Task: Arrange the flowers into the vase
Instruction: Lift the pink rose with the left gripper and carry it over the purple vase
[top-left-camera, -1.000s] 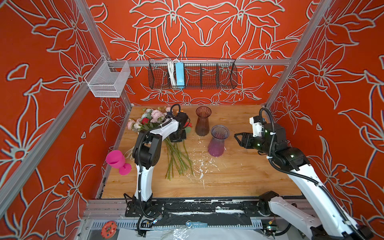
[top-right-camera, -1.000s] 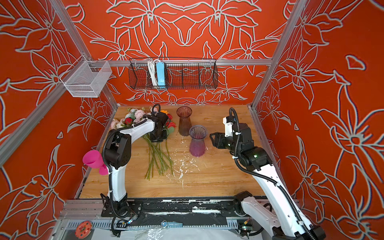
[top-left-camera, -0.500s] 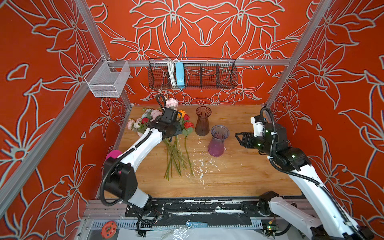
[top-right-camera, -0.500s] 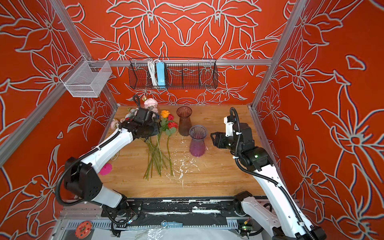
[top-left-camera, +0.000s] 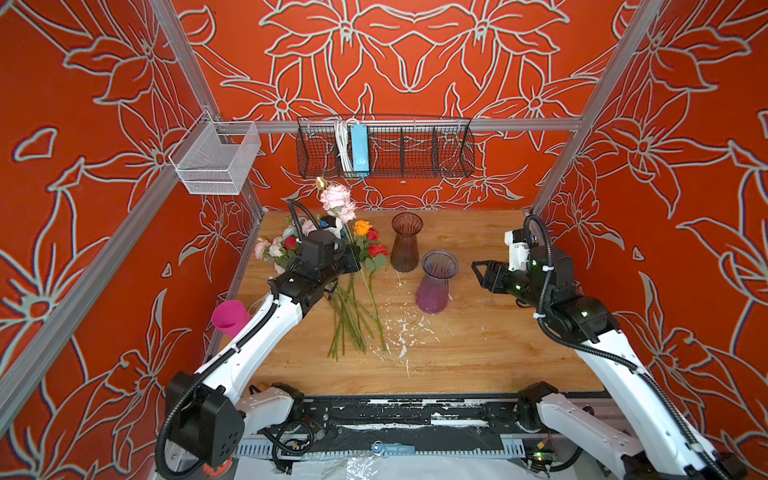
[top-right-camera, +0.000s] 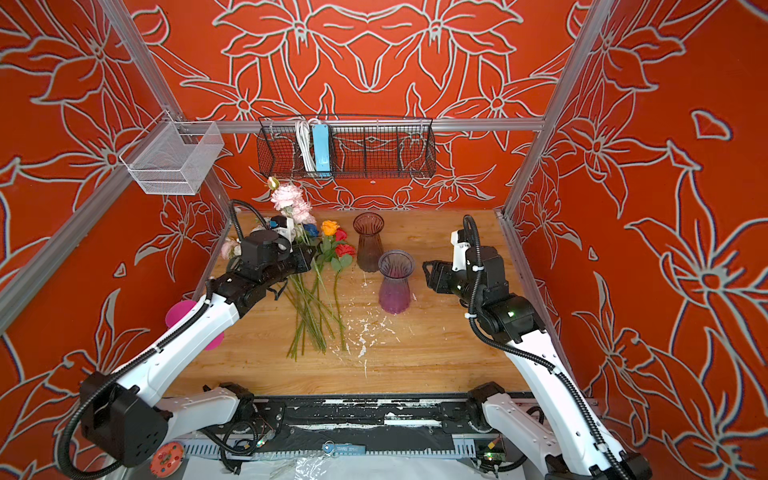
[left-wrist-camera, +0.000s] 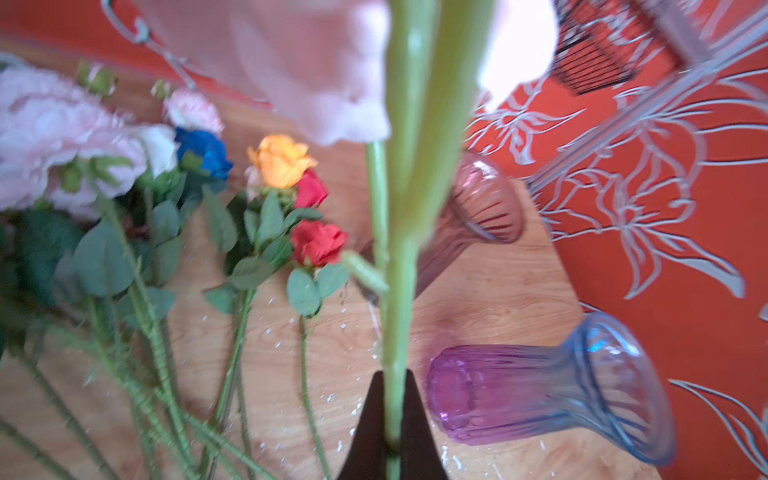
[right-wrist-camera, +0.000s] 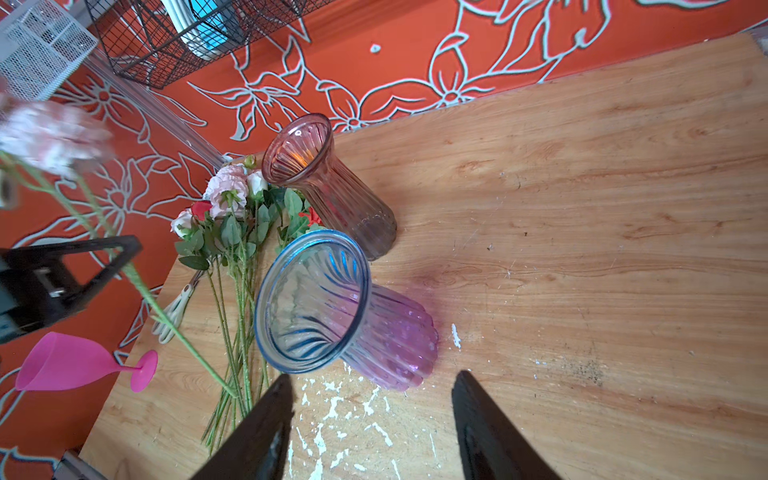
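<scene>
at the left edge of a top view we see a pink cup (top-left-camera: 230, 318) by the side of the wooden table (top-left-camera: 478, 353). just right of it, the left gripper (left-wrist-camera: 393, 395) is pinched tight on the green stem of one pink flower (top-left-camera: 337, 201). its bloom sticks up near the back wall, in the upper middle of both top views. the other flowers (top-left-camera: 353, 309) lie flat on the table below that gripper, with their blooms toward the back. right of them a brown vase (top-left-camera: 405, 243) stands upright, then a purple vase (top-left-camera: 435, 282). the right gripper (right-wrist-camera: 371, 380) hangs just right of the purple vase, not touching it, with its jaws wide apart.
</scene>
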